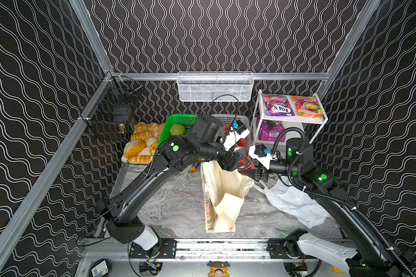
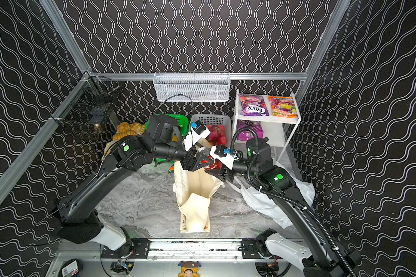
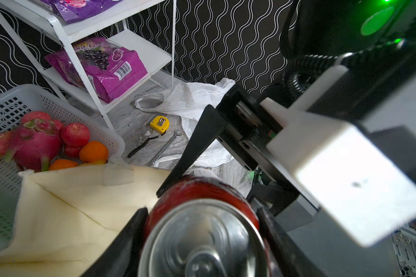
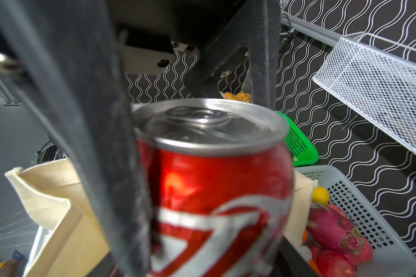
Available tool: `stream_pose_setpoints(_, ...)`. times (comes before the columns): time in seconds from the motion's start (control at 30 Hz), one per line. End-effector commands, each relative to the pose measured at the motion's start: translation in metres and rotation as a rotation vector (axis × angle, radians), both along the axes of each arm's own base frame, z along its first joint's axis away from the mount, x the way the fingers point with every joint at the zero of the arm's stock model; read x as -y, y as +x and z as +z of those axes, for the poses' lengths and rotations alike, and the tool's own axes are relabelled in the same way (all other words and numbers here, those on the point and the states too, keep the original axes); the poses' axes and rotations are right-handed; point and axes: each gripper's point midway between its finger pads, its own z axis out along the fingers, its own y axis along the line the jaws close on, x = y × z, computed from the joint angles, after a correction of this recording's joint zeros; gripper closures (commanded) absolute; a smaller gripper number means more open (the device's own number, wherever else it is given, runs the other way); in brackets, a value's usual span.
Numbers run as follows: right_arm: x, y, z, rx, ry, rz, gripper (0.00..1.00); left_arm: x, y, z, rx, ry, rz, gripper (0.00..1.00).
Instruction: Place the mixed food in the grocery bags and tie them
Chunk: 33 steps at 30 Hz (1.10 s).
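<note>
Can (image 4: 216, 187) is pinched just above the rim of the tote (image 1: 222, 191) by both claws: the left claw (image 3: 199, 215) is clamped round its top, the right claw (image 2: 213, 170) round its red side.

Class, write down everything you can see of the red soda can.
The red soda can is shiny red metal with silver swirls, a silver lid and pull tab. It hangs tilted above the open mouth of the cream canvas tote, gripped by the right hand and the left hand at once.
</note>
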Motion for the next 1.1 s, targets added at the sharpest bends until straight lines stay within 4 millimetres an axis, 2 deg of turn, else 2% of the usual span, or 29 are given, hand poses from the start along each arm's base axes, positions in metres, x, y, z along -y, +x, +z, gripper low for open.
stream_pose_setpoints(0.0,-0.007,-0.010,0.027,0.101,0.058,0.080,0.49,-0.003,-0.003,-0.008,-0.001,0.036,-0.010,0.46)
stream_pose_setpoints(0.1,-0.005,-0.011,0.027,0.095,0.064,0.070,0.42,-0.005,-0.005,-0.006,-0.005,0.030,-0.009,0.53)
stream_pose_setpoints(0.23,-0.002,-0.013,0.024,0.074,0.084,0.045,0.26,-0.008,-0.004,0.001,0.004,0.001,0.020,0.58)
stream_pose_setpoints(0.43,0.005,-0.011,0.022,-0.014,0.132,-0.037,0.17,-0.018,0.005,0.012,0.045,-0.018,0.102,0.60)
stream_pose_setpoints(0.53,0.021,0.009,0.029,-0.127,0.204,-0.238,0.13,-0.036,0.025,0.014,0.105,-0.001,0.257,0.65)
stream_pose_setpoints(0.6,0.037,0.031,0.027,-0.239,0.252,-0.431,0.13,-0.051,0.038,0.011,0.138,0.018,0.361,0.65)
stream_pose_setpoints(0.7,0.053,0.060,0.004,-0.430,0.243,-0.660,0.17,-0.058,0.047,0.003,0.137,0.050,0.430,0.69)
stream_pose_setpoints(0.77,0.055,0.073,-0.016,-0.572,0.222,-0.754,0.21,-0.060,0.053,-0.006,0.117,0.078,0.464,0.70)
stream_pose_setpoints(0.93,0.045,0.086,-0.073,-0.840,0.111,-0.845,0.24,-0.054,0.061,-0.029,0.056,0.131,0.490,0.74)
stream_pose_setpoints(1.0,0.039,0.088,-0.086,-0.882,0.076,-0.835,0.25,-0.051,0.063,-0.037,0.043,0.140,0.497,0.74)
stream_pose_setpoints(1.07,0.033,0.094,-0.091,-0.906,0.077,-0.830,0.39,-0.048,0.066,-0.043,0.031,0.143,0.502,0.75)
